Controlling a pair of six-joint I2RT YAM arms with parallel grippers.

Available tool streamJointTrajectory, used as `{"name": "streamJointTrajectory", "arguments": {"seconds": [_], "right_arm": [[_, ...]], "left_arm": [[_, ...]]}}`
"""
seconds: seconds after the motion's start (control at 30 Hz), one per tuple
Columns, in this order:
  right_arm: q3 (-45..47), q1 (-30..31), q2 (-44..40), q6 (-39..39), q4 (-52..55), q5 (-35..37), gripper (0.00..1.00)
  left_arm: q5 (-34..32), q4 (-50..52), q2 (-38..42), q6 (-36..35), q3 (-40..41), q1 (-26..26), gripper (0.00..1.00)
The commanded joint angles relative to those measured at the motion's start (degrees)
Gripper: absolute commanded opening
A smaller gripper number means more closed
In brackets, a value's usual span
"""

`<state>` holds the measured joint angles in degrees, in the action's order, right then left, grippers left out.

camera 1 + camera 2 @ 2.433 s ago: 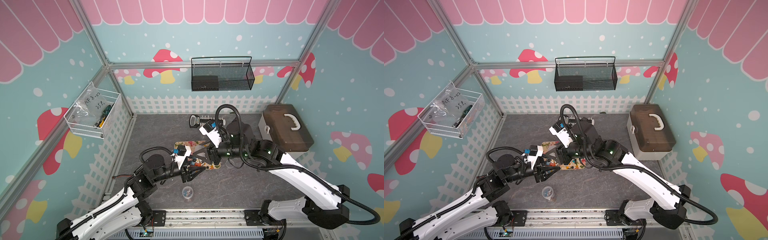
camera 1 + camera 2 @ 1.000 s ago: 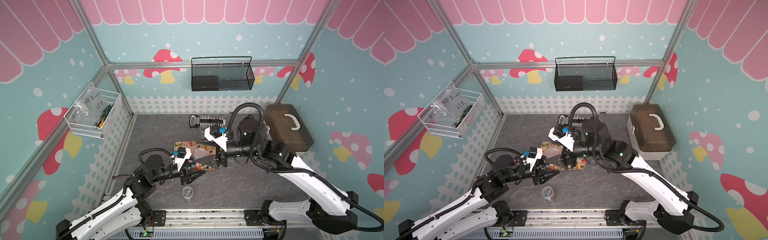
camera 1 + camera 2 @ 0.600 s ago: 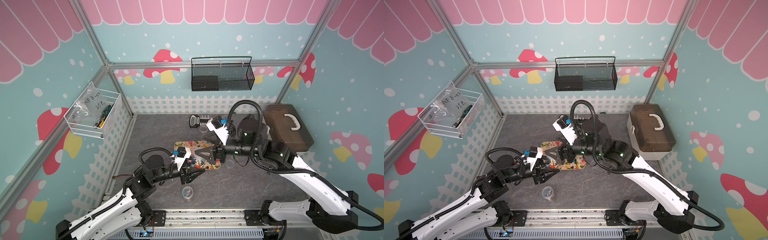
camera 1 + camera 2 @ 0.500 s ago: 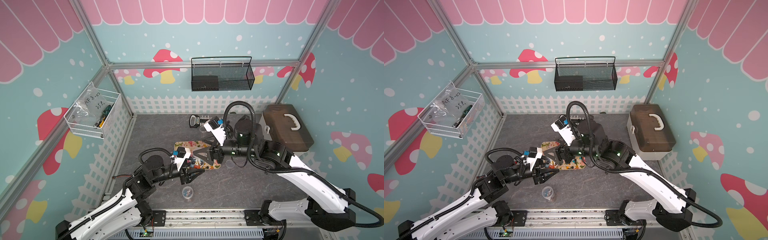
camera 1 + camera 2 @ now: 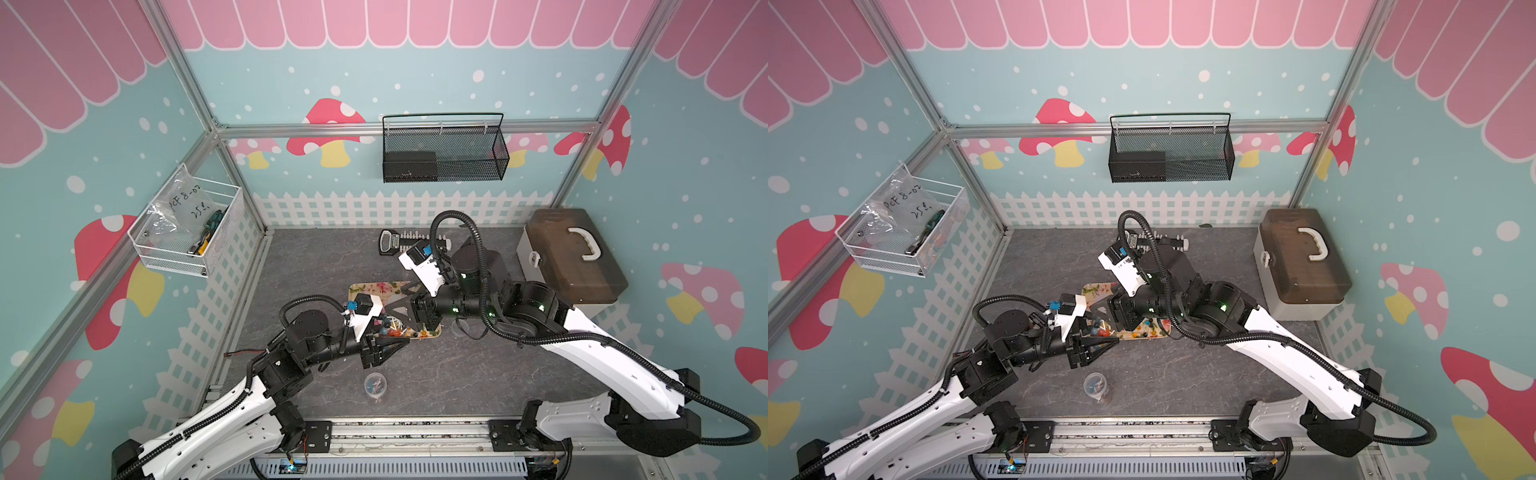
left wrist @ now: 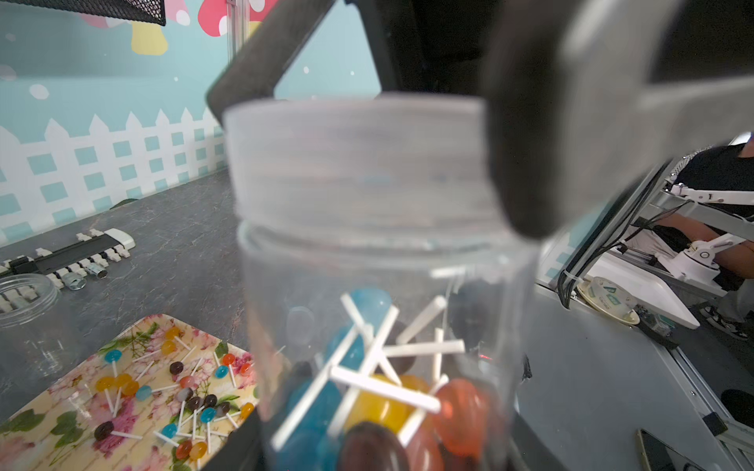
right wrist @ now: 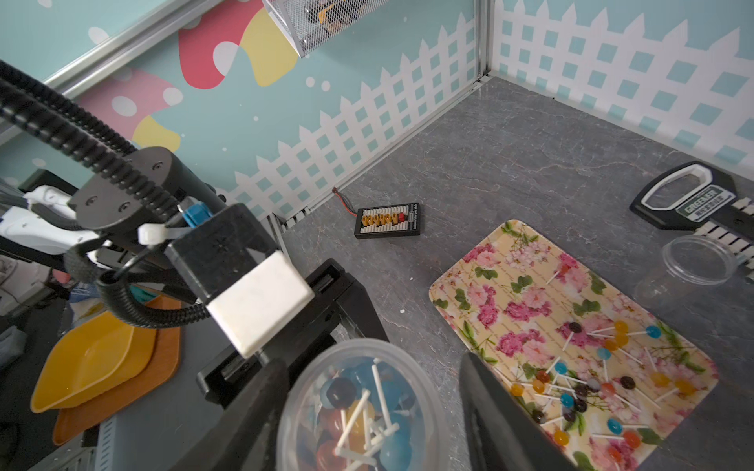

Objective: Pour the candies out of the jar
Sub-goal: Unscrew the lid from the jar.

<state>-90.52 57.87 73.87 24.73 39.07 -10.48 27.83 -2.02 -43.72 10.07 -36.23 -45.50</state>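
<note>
My left pincer (image 5: 390,347) is clamped on the jar (image 6: 367,326) and holds it roughly upright near the flowered tray (image 7: 510,285). The lid (image 6: 355,163) is on and candies (image 6: 379,403) are heaped inside. My right pincer (image 7: 373,363) straddles the lid, jaws apart, with a gap showing at one finger. Loose candies (image 7: 591,387) lie scattered on the tray.

Illumination: bright, even, diffuse — from overhead in both top views.
Shadows: soft, faint, no hard edges.
Focus: left wrist view — jar (image 6: 367,244) close to lens, blurred; tray (image 6: 122,399) beyond it sharper.
Distortion: mild wide-angle bending toward the wrist-view edges.
</note>
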Motion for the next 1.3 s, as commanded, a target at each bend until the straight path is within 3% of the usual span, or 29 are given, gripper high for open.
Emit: {"name": "streamJointTrajectory", "arguments": {"seconds": [0.0, 0.1, 0.23, 0.43, 0.5, 0.7, 1.0, 1.17, 1.27], "right_arm": [[0.05, 0.48, -0.55, -0.51, -1.23, -0.22, 0.52], [0.24, 0.43, -1.26, -2.84, -1.57, -0.04, 0.47], [0.46, 0.20, -3.12, -11.79, -2.67, -1.60, 0.47], [3.87, -1.57, -7.92, -31.82, -5.58, -18.56, 0.47], [5.55, -3.23, -9.20, -33.05, -7.49, -21.74, 0.45], [5.55, -6.55, -9.14, -31.30, -7.46, -24.94, 0.45], [5.62, -6.77, -8.83, -28.09, -7.69, -21.54, 0.47], [4.64, -6.89, -8.26, -20.06, -7.99, -18.01, 0.68], [4.70, -6.89, -7.58, -9.90, -8.18, -14.13, 0.72]], "left_arm": [[-0.07, -0.66, 0.74, -0.40, -0.25, 0.28, 0.59], [0.37, -0.24, 0.99, -0.30, -0.34, 0.23, 0.59], [1.66, 0.89, 0.62, -0.13, -1.27, 0.23, 0.59], [4.60, 1.76, -0.17, 0.63, -3.02, 0.23, 0.59], [5.48, 1.93, -0.63, 1.10, -3.40, 0.23, 0.59], [5.12, 0.21, -0.75, 2.06, -2.62, 0.23, 0.59], [4.16, 0.83, -0.13, 1.36, -2.58, 0.23, 0.59], [1.23, 1.68, 1.56, 0.43, -1.68, 0.23, 0.59], [-0.77, 1.90, 2.57, -0.25, -1.22, 0.18, 0.59]]}}
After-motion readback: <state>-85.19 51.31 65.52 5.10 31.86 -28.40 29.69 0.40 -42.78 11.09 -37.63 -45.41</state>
